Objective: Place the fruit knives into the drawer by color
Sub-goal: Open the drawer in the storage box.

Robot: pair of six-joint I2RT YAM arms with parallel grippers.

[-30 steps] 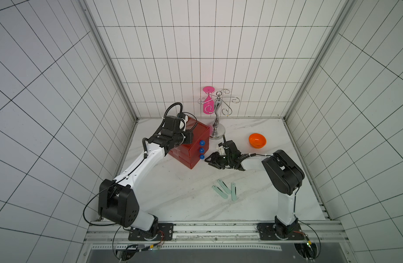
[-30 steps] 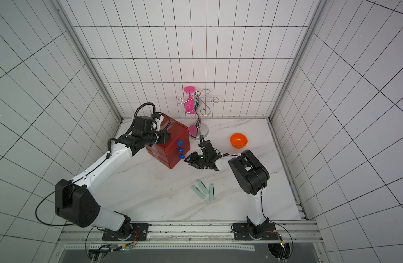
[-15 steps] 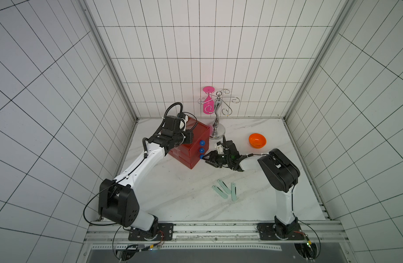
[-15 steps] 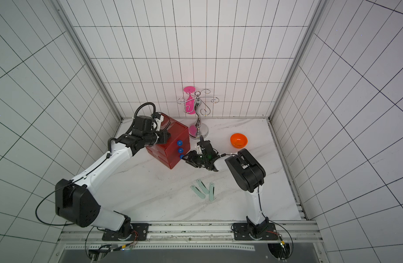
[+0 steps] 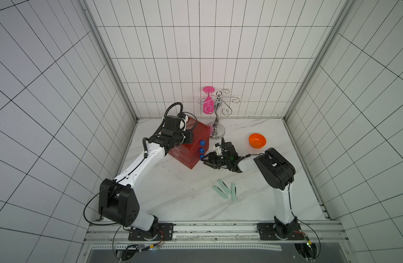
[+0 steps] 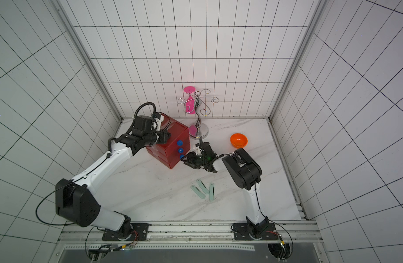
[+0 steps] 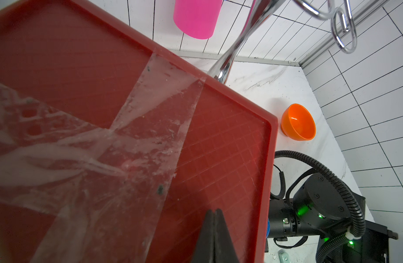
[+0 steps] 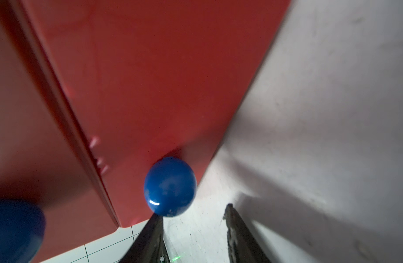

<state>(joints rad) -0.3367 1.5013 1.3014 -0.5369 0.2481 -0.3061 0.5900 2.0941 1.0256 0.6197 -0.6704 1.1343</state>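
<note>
Fruit knives (image 5: 224,187), three mint-green, lie right of centre in the top left view, below the red drawer (image 5: 184,157) at mid-frame. Left gripper (image 7: 214,214) is closed over its taped top. Right gripper (image 8: 193,211) gapes before the lowest knob (image 8: 169,186).

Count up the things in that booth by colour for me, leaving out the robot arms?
Mint green knives: 3
Red drawer chest: 1
Blue knobs: 3
Orange bowl: 1
Pink glass: 1
Silver rack: 1
Total: 10
</note>
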